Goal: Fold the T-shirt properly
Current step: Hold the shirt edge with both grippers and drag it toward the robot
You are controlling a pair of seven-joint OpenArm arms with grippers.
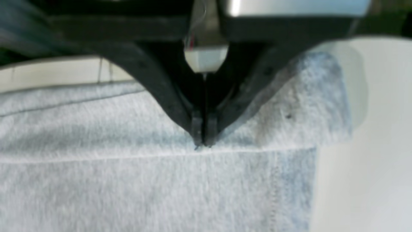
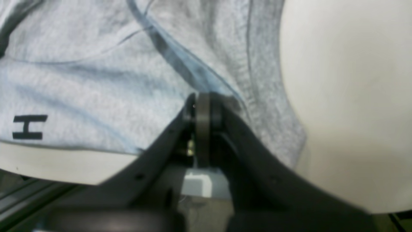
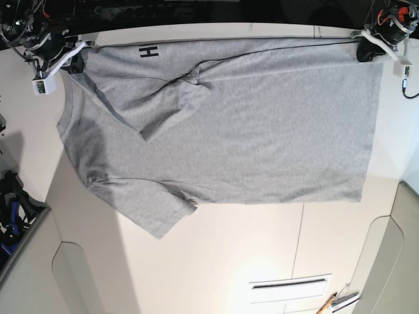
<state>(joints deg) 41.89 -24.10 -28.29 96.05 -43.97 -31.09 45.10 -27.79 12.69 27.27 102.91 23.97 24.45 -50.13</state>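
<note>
The heather-grey T-shirt [image 3: 249,124] lies spread on the white table [image 3: 216,261], neck to the left and hem to the right. Its far edge is folded over and shows a black "H" [image 3: 149,52], which also shows in the right wrist view [image 2: 29,126]. One sleeve [image 3: 171,98] lies folded onto the body; the other [image 3: 157,212] sticks out towards the front. My left gripper [image 3: 365,51] is shut on the far hem corner, with its tips [image 1: 202,143] pinched on a fold line of the shirt [image 1: 128,187]. My right gripper [image 3: 77,57] is shut on the far shoulder edge [image 2: 202,101].
The shirt's far edge lies along the table's back edge. Blue and black tools [image 3: 10,209] sit off the table at the left. A slot [image 3: 288,283] and a small tool [image 3: 337,302] are at the front right. Bare white table lies in front of the shirt.
</note>
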